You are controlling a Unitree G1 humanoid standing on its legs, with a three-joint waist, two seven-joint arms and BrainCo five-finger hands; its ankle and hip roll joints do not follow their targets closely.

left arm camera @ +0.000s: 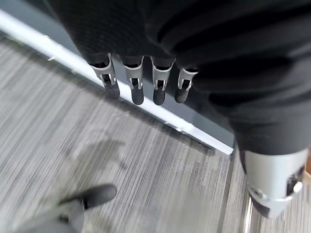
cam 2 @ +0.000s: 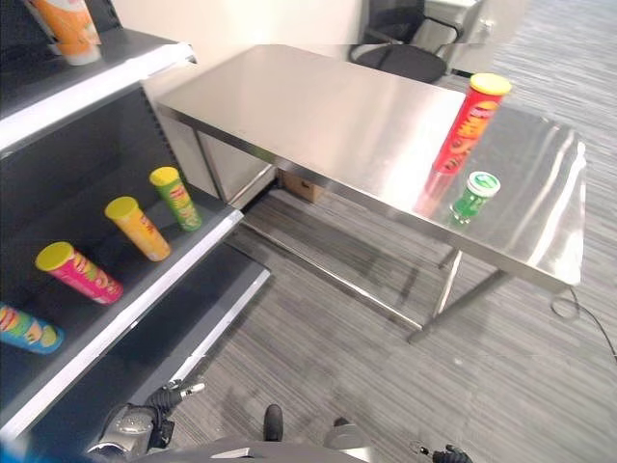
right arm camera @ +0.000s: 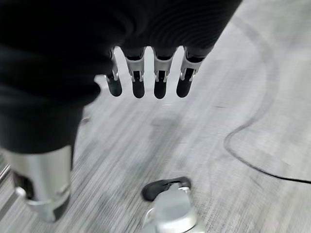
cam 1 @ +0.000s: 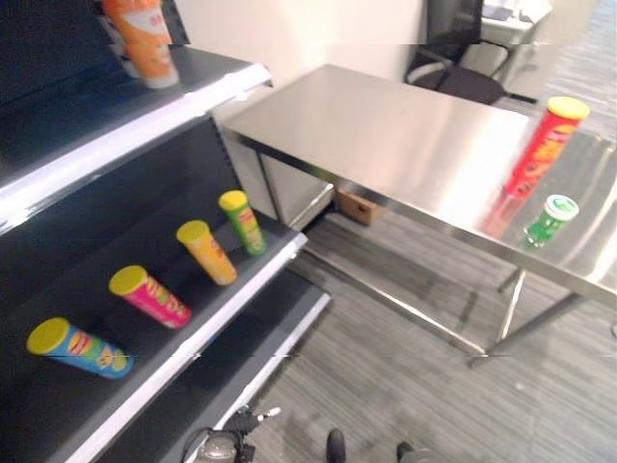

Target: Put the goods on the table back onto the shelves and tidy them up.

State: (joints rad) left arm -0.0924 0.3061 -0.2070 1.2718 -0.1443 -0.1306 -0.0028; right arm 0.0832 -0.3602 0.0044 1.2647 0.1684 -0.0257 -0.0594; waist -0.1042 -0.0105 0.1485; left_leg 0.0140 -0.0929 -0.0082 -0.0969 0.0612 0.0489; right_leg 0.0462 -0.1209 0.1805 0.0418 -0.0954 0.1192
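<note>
Both hands hang low over the grey floor, holding nothing: the left hand (left arm camera: 146, 87) has its fingers straight and relaxed just above the pale edge of the bottom shelf (left arm camera: 160, 114), and the right hand (right arm camera: 146, 82) is likewise slack and spread, touching nothing.

Up the left side of the frame, the shelf (cam 1: 231, 289) already carries four cans standing upright in a row: a blue can (cam 1: 82, 349), a pink can (cam 1: 151, 295), an orange can (cam 1: 207, 252) and a green can (cam 1: 243, 222). An orange pack (cam 1: 145, 39) stands on the upper shelf at the upper left.

At the right of the frame, on the tabletop (cam 1: 386, 135), two goods are left: a tall red can (cam 1: 542, 149) standing upright and a small green can (cam 1: 549, 220) just beside it, toward the near edge.

By my reading, the job stands between fetches: nothing is in hand and the next item is not yet reached for. The next move likely calls for turning toward the tabletop, raising a hand and closing it round the red can or the green one, taking care not to knock over its close neighbour.
</note>
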